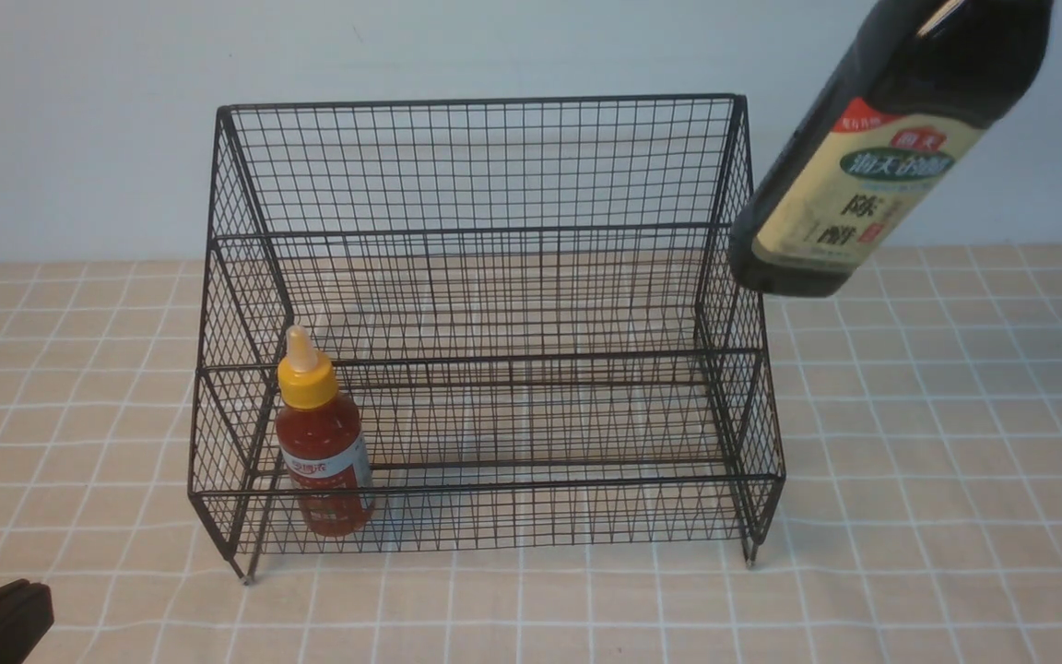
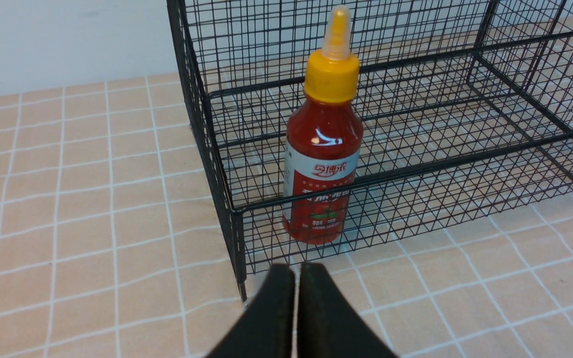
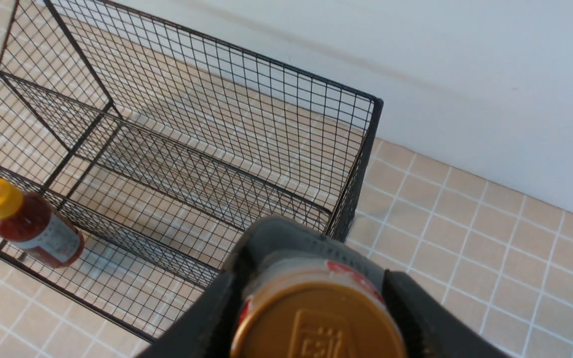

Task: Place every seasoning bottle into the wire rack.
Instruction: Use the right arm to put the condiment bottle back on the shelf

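Vinegar bottle (image 1: 872, 157), dark with gold cap, pinched by right gripper (image 3: 316, 303); left gripper (image 2: 295, 272) pressed together.

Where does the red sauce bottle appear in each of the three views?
Front view: the red sauce bottle stands upright in the lower tier of the wire rack, left end.
Left wrist view: bottle close, behind the front mesh, beyond the shut left gripper.
Right wrist view: bottle small, at the rack end far from the held vinegar bottle.
Shared landmark: the rack's corner post beside it.
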You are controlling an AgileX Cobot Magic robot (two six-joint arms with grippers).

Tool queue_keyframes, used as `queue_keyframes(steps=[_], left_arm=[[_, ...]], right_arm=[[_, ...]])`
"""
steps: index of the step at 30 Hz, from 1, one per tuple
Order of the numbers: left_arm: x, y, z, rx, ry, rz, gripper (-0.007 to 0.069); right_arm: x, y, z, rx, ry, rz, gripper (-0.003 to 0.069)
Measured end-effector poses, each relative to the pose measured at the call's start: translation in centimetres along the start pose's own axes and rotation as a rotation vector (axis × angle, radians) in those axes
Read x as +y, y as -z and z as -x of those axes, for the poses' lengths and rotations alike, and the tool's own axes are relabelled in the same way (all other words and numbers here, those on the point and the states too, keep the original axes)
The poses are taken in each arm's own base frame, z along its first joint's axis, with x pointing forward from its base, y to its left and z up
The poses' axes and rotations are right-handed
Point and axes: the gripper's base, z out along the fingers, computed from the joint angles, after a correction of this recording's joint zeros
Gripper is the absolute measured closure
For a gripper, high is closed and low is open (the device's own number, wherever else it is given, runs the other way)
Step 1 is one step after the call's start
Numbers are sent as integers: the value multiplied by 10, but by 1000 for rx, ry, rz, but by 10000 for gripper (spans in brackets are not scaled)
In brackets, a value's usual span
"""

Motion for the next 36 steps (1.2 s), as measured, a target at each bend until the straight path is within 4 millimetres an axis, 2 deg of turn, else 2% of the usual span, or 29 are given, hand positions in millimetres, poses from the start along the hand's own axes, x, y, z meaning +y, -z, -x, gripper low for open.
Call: queue_keyframes(steps=[3, 8, 12, 20, 29, 35, 36], left_arm=[[0, 0, 0, 0, 0, 0, 631], [0, 0, 0, 1, 0, 0, 631], [0, 0, 0, 1, 0, 0, 631], [0, 0, 0, 1, 0, 0, 631], [0, 0, 0, 1, 0, 0, 631], [0, 0, 0, 1, 0, 0, 631], [0, 0, 0, 1, 0, 0, 631]], right_arm=[[1, -10, 1, 21, -9, 30, 325], [9, -50, 3, 96, -23, 130, 325], [14, -71, 10, 62, -33, 158, 325], [10, -89, 17, 1, -36, 128, 325], [4, -100, 17, 17, -12, 79, 325], [3, -136, 8, 124, -14, 82, 325], [3, -137, 8, 129, -13, 83, 325]])
